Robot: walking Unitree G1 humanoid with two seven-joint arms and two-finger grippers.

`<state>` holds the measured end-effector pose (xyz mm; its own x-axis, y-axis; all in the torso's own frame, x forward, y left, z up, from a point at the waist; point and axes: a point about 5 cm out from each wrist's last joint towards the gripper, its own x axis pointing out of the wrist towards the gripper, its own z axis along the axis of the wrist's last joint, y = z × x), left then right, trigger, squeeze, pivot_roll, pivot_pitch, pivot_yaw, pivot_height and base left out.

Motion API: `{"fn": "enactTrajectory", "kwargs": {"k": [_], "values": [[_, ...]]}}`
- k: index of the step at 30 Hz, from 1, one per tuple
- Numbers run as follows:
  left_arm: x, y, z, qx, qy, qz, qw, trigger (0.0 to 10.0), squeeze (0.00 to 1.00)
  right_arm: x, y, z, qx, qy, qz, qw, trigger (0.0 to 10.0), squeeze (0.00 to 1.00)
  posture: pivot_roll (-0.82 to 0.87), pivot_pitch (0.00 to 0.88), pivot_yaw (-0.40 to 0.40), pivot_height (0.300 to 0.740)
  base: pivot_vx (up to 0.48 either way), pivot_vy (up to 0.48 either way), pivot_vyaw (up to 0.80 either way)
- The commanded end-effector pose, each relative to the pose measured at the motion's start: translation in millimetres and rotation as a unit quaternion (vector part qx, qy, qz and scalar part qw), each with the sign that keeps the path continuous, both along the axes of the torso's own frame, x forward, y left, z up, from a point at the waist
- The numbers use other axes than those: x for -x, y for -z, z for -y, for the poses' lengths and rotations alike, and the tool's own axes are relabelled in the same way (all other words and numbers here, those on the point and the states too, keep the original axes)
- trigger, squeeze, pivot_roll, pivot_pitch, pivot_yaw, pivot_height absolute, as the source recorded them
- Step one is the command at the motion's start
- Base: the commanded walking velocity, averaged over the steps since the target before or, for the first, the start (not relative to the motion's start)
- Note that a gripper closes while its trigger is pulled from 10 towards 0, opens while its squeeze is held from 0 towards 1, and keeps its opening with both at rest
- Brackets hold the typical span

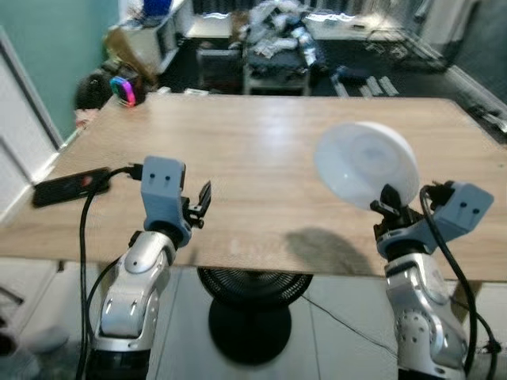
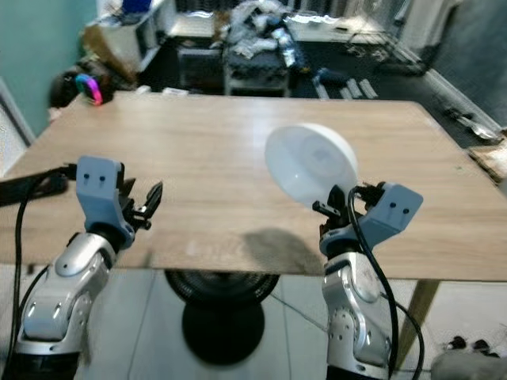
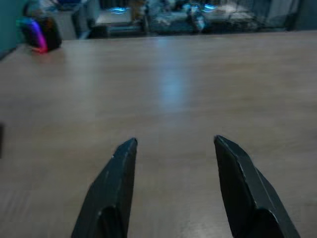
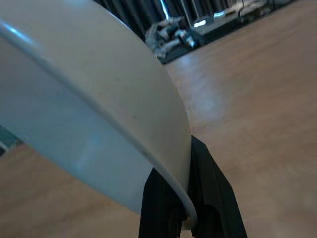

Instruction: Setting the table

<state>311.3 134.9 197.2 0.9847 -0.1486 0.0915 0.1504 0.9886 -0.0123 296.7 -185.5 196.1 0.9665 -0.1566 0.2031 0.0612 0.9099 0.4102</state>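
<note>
A white bowl (image 1: pixel 366 164) is held up on edge, tilted, above the right front of the wooden table (image 1: pixel 261 150). My right gripper (image 1: pixel 388 207) is shut on the white bowl's lower rim; in the right wrist view the rim (image 4: pixel 163 148) sits pinched between the two black fingers (image 4: pixel 213 198). My left gripper (image 1: pixel 202 202) hovers open over the table's front left edge with nothing between its fingers (image 3: pixel 114 188). The bowl casts a dark shadow (image 1: pixel 325 249) on the wood below it.
A black phone-like device (image 1: pixel 70 187) lies at the table's left edge. A small speaker with a rainbow ring (image 1: pixel 127 89) stands at the far left corner. A black fan base (image 1: pixel 249 313) sits on the floor under the table. Clutter lies beyond the far edge.
</note>
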Motion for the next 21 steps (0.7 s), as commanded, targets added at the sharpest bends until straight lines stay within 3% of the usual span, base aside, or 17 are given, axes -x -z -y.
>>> {"fn": "enactTrajectory", "kwargs": {"k": [1,16,21], "values": [[0.3,2.3,2.9,0.001,0.006,-0.006,1.000,10.0,0.00,1.8,1.1,4.8,0.000,0.012,0.000,1.000,10.0,0.00,-0.13,0.000,0.062,0.740,-0.296,0.000,0.00],[-0.9,2.0,4.2,0.002,0.009,-0.006,1.000,10.0,0.00,1.1,1.8,3.9,0.001,0.009,0.001,1.000,10.0,0.00,-0.13,0.000,0.064,0.740,-0.294,0.000,0.00],[-2.1,1.8,4.1,0.003,0.010,-0.007,1.000,10.0,0.00,-0.5,2.2,0.7,0.001,0.000,0.000,1.000,10.0,0.00,-0.13,0.000,0.068,0.740,0.000,0.000,-0.16]]}}
